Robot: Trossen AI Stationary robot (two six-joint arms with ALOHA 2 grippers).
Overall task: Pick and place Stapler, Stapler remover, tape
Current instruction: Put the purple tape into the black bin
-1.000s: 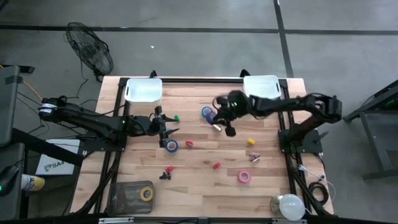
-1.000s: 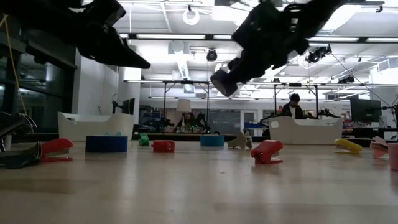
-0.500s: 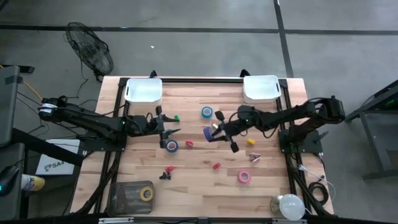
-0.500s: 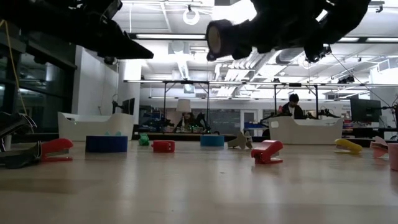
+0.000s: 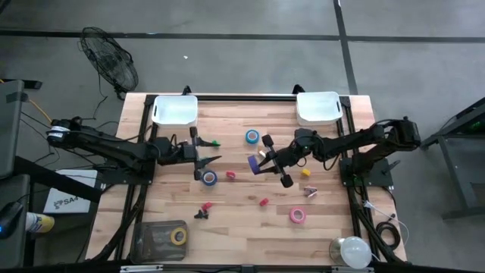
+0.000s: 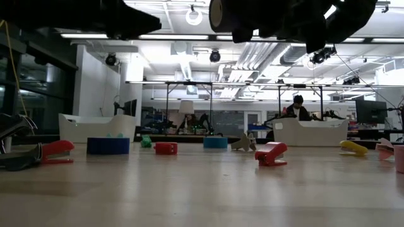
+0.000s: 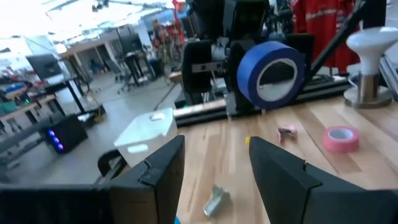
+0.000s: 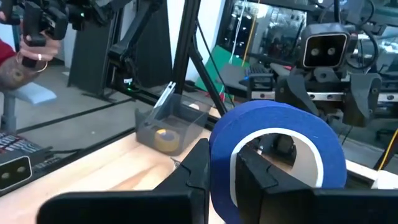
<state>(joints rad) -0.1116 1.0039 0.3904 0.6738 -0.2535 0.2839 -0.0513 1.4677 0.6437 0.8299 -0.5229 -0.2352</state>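
The wooden worktop carries two white bins, one at the far left corner and one at the far right corner — likely the places things are meant to end up, which would explain why the tape in hand is held up off the wood rather than set down. A clear container with a yellowish roll inside sits at the near left corner.

The right gripper hangs over the middle of the worktop, its fingers closed onto the wall of a blue tape roll, one finger inside the pale core and one outside; pinching the ring through its hole keeps it from slipping. The roll is a broad band of deep blue with a whitish inner ring, held on edge so its hole faces sideways.

The left gripper waits over the left half of the worktop, fingers spread apart and holding nothing.

Other rolls lie flat on the wood: a blue one toward the far edge, another blue one just beside the left gripper, and a pink one toward the near right. Small red staplers and coloured blocks are scattered between them — none yet in a bin, as far as I can tell.
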